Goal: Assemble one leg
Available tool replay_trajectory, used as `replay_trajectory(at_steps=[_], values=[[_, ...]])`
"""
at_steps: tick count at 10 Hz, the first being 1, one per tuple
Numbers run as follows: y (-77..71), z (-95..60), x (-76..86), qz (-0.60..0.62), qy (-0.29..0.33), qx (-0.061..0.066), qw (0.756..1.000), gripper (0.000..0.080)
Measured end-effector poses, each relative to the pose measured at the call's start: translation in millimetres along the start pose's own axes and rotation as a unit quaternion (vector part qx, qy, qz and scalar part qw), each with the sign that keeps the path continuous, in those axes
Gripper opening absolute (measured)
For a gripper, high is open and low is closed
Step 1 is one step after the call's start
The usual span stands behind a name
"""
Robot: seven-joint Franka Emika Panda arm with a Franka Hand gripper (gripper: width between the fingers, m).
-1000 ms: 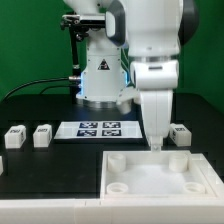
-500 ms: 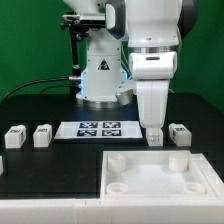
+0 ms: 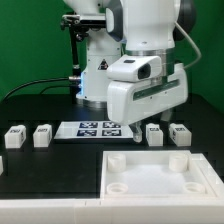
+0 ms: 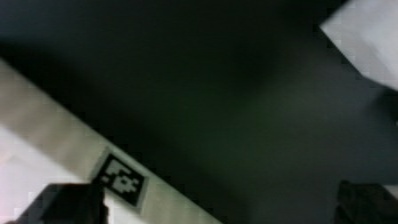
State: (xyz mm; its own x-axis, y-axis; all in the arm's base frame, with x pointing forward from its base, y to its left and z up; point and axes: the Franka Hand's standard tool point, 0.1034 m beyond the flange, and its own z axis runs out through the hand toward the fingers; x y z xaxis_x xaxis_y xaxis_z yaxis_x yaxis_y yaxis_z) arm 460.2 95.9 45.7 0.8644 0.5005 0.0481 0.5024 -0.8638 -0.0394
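Several small white legs stand in a row on the black table: two at the exterior view's left (image 3: 13,137) (image 3: 42,135) and two at its right (image 3: 154,134) (image 3: 180,133). My gripper (image 3: 140,120) hangs upright above the table, just above and beside the inner right leg, not touching it. In the wrist view the gripper (image 4: 217,205) is open, with dark fingertips (image 4: 71,205) far apart and mostly dark table between them. A white strip with one black-and-white tag (image 4: 121,180) runs past one finger; I cannot tell which part it is.
The marker board (image 3: 98,129) lies between the left and right pairs of legs. The large flat white board with round corner sockets (image 3: 160,175) lies at the front right. The robot base (image 3: 98,75) stands at the back. A blurred white shape (image 4: 365,40) shows in the wrist view.
The hand stood upright over the inner right leg. Now it has turned, still upright, and the leg stays on the table.
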Motion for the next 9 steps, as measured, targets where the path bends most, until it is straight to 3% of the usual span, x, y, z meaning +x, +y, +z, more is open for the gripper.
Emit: replay_trajectory(at_steps=[2,4,5,9], values=[[-27.1,2.5,6.6,0.153,-0.002,0.01,0.988,0.0648],[-53.6,6.4,15.9,0.276,-0.005,0.018,0.961,0.0648],[-64.3,8.3,19.0,0.266,-0.006,0.019,0.964,0.0648],[-67.5,9.2,17.2,0.256,-0.02,0.019,0.966,0.0648]])
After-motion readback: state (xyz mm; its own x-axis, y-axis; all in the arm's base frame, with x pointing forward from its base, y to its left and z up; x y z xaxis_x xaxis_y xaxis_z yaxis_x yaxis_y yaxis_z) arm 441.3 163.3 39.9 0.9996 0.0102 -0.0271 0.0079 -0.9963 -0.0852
